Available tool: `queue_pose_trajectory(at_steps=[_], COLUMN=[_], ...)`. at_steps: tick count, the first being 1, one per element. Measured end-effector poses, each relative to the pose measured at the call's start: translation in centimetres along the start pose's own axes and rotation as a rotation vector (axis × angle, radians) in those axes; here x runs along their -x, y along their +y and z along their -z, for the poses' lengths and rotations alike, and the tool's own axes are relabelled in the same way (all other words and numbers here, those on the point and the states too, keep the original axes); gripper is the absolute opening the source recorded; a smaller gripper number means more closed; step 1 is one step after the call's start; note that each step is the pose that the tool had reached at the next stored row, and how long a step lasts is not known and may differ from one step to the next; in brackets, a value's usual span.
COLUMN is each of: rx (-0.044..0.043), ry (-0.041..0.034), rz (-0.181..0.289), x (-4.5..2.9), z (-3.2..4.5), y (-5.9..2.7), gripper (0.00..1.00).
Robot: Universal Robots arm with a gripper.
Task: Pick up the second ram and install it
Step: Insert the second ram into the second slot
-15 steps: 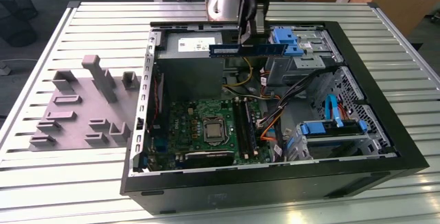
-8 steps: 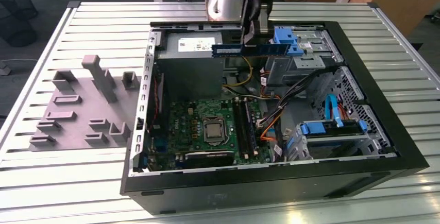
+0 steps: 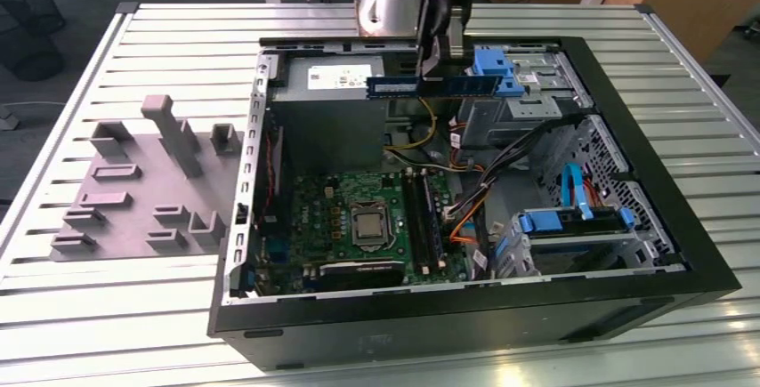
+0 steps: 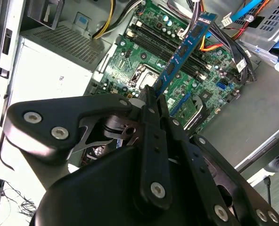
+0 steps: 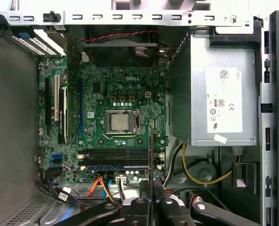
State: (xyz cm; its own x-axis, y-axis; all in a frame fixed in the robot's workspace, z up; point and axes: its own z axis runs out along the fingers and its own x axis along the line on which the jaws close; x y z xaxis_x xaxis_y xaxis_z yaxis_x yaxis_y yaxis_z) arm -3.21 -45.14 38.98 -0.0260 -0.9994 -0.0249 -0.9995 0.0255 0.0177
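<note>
Slatted metal decking [image 3: 178,40] forms the work surface, with an open computer case [image 3: 665,253] lying on its side in the middle and a grey fixture plate [image 3: 131,191] of plastic blocks towards the exterior view's left. Above the case, near its power supply [image 3: 333,76], the gripper [image 3: 433,71] is closed on the second ram [image 3: 398,85], pinching the blue-green stick at about the middle of its length so that both ends stick out level to either side in the exterior view. The stick is carried clear of the case, well above the motherboard [image 3: 356,218], and touches nothing but the fingers. In the second wrist view the second ram [image 4: 186,52] runs out from between the closed fingers [image 4: 149,108] over the green board, and in the first wrist view it appears edge-on as a thin dark line [image 5: 151,155] rising from the gripper [image 5: 151,207]. The long black memory slots [image 5: 116,160] lie beside the processor socket [image 5: 118,121]; one of them seems already to hold a blue stick [image 5: 116,167], though that is hard to be sure of from this angle. What matters most is alignment: in the first wrist view the held stick's long axis lies across the slots, not along them, and the slots sit below the gripper and off to one side.
</note>
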Motion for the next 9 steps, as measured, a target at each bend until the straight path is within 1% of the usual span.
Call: queue_pose_trajectory(at_steps=[2, 3, 9], rx=[-0.0001, -0.0004, -0.0031], ry=[0.0, -0.0002, -0.0019], rz=[-0.006, -0.017, -0.125], x=[0.0, 0.0, 0.0], z=[0.0, 0.0, -0.05], y=[0.0, -0.01, -0.01], gripper=[0.14, 0.14, 0.14])
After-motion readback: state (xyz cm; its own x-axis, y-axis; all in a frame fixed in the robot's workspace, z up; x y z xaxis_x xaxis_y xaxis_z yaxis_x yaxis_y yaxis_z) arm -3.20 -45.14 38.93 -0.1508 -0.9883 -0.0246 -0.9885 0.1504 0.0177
